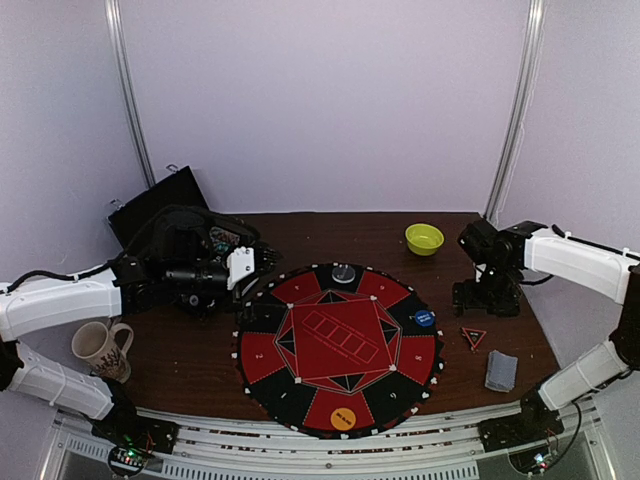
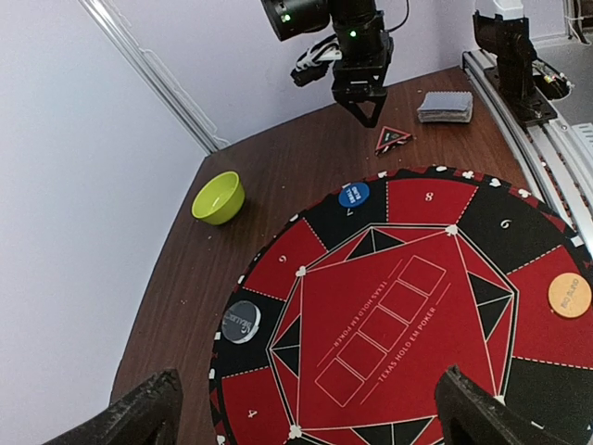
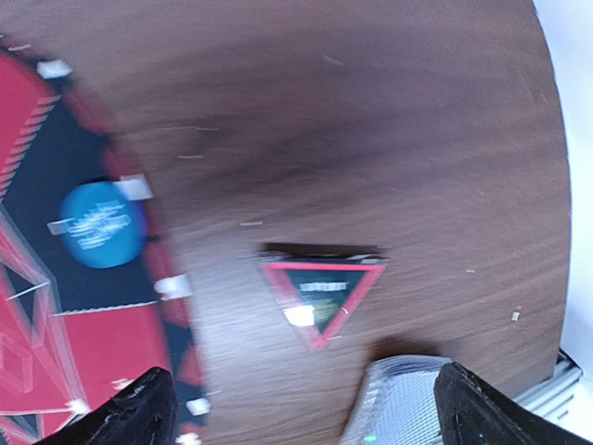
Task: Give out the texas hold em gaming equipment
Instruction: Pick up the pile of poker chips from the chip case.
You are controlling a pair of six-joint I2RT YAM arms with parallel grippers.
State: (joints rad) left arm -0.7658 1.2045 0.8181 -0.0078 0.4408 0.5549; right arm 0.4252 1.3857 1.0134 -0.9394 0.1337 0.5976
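A deck of grey-backed playing cards (image 1: 500,371) (image 2: 445,107) (image 3: 398,403) lies on the wood at the right, just off the round mat (image 1: 300,400). A blue button (image 1: 425,319) (image 2: 353,195) (image 3: 97,224), an orange button (image 1: 343,418) (image 2: 569,295) and a grey disc (image 1: 343,272) (image 2: 241,321) lie on the mat's rim sectors. Between the mat and the deck lies a red-edged triangular marker (image 1: 473,337) (image 3: 321,292). My right gripper (image 1: 487,303) (image 3: 306,417) hangs open above the triangle and the deck, holding nothing. Over the mat's far left edge my left gripper (image 1: 264,259) (image 2: 306,417) stands open and empty.
A lime-green bowl (image 1: 424,238) (image 2: 219,197) stands at the back right. A mug (image 1: 100,348) sits near the left front, and an open black case (image 1: 165,215) with gaming gear fills the back left. The table edge and metal rail (image 1: 330,450) run along the front.
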